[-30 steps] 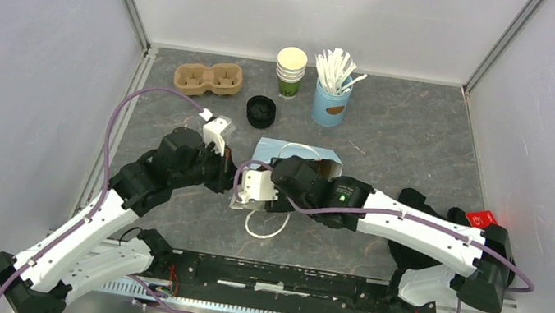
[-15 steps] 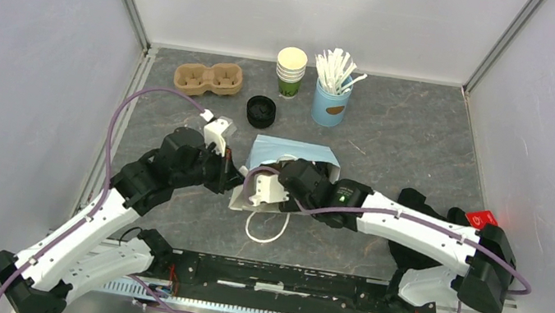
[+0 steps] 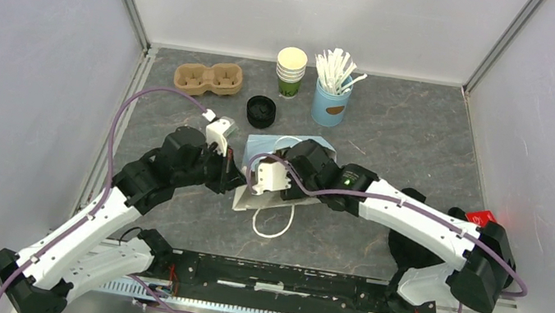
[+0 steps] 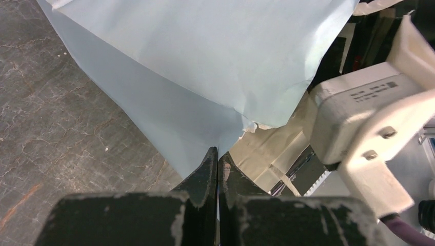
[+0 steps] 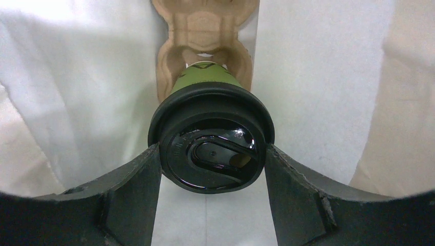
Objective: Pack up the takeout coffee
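Your overhead view is bright and even, with soft shadows under the arms and no blur. At your left wrist, the blue bag [image 4: 205, 61] is sharp, but the near fingers [image 4: 202, 179] are dark and soft. At your right wrist, glare spots the black lid [image 5: 211, 148].

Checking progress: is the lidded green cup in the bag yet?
In: the black-lidded green paper cup stands in a brown pulp carrier, white-lined paper bag around both.
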`<state>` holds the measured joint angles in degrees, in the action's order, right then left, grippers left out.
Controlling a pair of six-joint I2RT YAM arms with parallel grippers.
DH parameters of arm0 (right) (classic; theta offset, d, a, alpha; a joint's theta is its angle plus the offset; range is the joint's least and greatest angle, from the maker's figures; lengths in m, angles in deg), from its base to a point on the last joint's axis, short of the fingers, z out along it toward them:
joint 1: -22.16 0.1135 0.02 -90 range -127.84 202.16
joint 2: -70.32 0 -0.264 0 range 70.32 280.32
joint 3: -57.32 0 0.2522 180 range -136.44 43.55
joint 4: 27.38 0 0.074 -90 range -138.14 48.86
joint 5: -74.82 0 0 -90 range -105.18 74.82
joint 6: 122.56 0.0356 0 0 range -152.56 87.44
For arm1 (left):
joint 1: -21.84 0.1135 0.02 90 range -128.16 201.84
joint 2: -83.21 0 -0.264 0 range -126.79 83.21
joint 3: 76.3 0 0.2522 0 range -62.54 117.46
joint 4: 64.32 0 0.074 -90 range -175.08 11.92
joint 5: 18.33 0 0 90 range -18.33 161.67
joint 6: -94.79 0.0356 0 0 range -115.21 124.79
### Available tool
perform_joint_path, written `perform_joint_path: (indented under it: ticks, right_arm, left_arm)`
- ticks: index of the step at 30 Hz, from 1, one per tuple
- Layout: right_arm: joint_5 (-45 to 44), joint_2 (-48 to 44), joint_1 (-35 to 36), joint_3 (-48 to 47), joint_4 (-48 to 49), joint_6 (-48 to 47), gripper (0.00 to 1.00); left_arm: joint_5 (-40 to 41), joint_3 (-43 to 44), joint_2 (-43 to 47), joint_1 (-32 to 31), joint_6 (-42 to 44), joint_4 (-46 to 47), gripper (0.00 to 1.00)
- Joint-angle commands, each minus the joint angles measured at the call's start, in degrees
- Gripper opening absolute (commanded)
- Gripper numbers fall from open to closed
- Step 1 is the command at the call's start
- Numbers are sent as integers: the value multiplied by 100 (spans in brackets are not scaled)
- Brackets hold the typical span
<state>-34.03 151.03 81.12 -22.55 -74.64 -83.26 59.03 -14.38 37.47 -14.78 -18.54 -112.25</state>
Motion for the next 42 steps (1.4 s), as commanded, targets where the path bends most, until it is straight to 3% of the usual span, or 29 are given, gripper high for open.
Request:
perform_joint_path:
  ticks: [1, 8, 21, 34, 42]
  right_arm:
    - [455, 78, -29, -591, -56, -125, 15]
    - [93, 233, -7, -680, -98, -403, 16]
    - [403, 145, 218, -676, -288, -373, 16]
    - [180, 336, 214, -745, -103, -1114, 16]
    - [585, 450, 113, -977, -282, -1384, 17]
  left_arm:
    - [-116, 226, -36, -14, 65, -46, 2]
    - [-87, 304, -70, -12, 66, -48, 2]
    - [-1, 343, -79, -12, 58, -103, 2]
    - [-111, 290, -55, -12, 30, -142, 2]
    - [-142, 253, -39, -12, 28, -153, 2]
